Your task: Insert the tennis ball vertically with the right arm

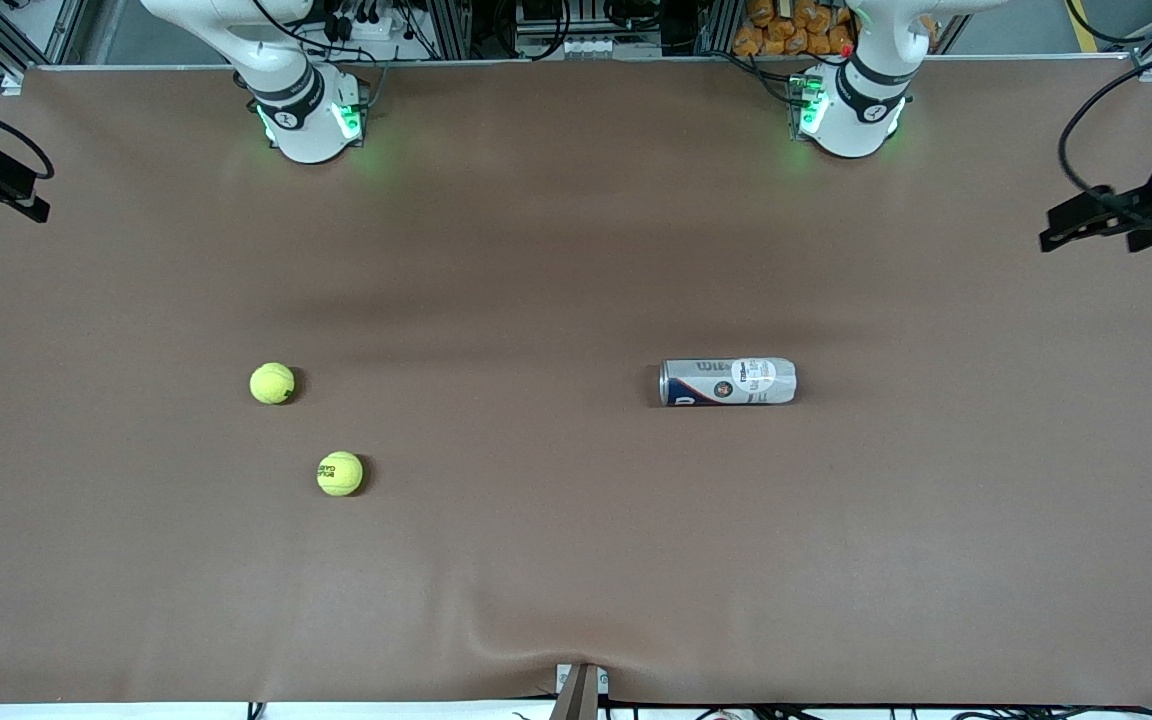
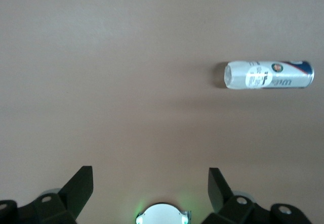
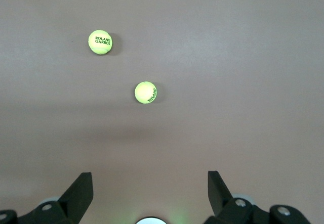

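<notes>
Right gripper [image 3: 150,193] agape, high above yellow-green lettered tennis balls [image 3: 146,92].

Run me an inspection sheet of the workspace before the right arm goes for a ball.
Surface: brown table cover, wrinkled at the edge nearest the front camera.
Job's things: two tennis balls toward the right arm's end, one farther from the front camera, the other nearer. Ball can lying on its side toward the left arm's end, not upright.
Clutter: nothing seen.
Grippers: right claw open, empty, high over the table; left claw open, empty, likewise.
Cables: black loops at the table's ends, off the work area.
Surroundings: frame rails, wiring and orange items past the bases.
</notes>
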Controlling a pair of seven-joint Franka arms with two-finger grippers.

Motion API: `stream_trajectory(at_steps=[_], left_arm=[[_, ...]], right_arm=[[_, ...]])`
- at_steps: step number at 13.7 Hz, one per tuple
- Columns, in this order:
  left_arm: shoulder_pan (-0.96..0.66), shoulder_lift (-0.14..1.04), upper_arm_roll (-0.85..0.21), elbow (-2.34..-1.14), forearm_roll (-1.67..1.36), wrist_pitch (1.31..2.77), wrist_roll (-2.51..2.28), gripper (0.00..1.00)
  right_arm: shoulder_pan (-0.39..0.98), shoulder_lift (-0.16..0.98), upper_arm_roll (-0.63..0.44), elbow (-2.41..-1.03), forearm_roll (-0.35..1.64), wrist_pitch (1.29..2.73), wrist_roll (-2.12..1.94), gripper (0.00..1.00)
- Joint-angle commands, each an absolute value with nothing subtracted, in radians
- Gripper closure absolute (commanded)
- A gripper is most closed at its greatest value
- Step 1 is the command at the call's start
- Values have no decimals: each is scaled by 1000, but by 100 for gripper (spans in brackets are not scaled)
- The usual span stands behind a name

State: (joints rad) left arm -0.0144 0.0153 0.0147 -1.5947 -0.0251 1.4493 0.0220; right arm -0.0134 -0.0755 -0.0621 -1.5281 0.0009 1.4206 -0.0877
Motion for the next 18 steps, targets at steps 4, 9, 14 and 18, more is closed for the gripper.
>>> stream_trajectory(at_steps=[4, 9, 14, 18], left_arm=[[-99, 170, -74, -1549, -18, 1433, 35, 0], [-179, 294, -147, -1517, -12, 1540, 242, 0], [-261, 438, -187, -1520, 73, 1672, 630, 0], [-276, 529, -189, -1537, 140, 1824, 957, 0]], right_arm=[[-28, -83, -48, -1526, -12, 1410, -100, 0], [-31, -83, -48, -1526, -12, 1414, -100, 0], [-31, -83, -48, -1526, -12, 1417, -100, 0], [-32, -83, -49, -1528, -12, 1417, -100, 0]])
